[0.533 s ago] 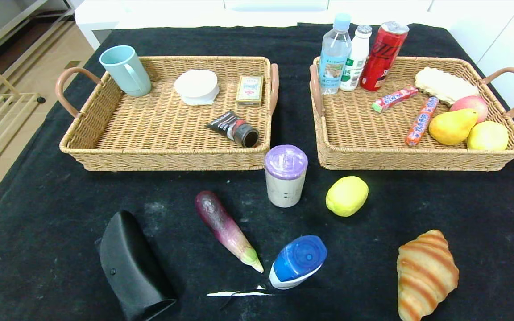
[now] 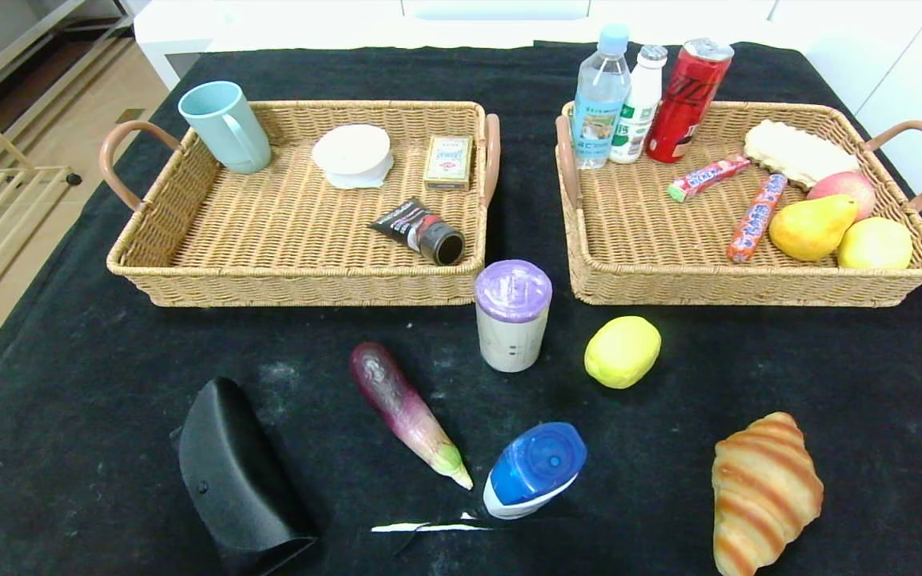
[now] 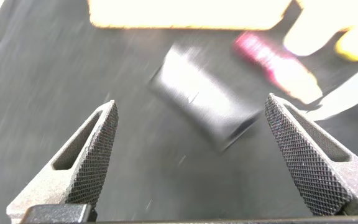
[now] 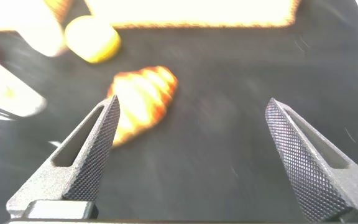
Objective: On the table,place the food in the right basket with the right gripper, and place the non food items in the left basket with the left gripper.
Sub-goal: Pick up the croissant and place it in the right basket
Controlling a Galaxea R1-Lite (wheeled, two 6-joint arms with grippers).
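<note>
Both hands spread wide above bare bench: left hand (image 3: 190,155) short of the black case (image 3: 204,99), right hand (image 4: 191,155) near the croissant (image 4: 142,99).

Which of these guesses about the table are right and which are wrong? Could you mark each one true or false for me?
1. The croissant lies on the black table, outside both baskets. True.
2. The cup with the purple lid stands inside the left basket. False: it stands upright on the cloth, in front of the gap between the baskets.
3. The left gripper has its fingers spread apart with nothing between them. True.
4. The right gripper is clamped on the yellow fruit. False: its fingers are open and empty; the fruit lies on the cloth in front of the right basket.
5. The eggplant lies between the black case and the blue-capped bottle. True.
</note>
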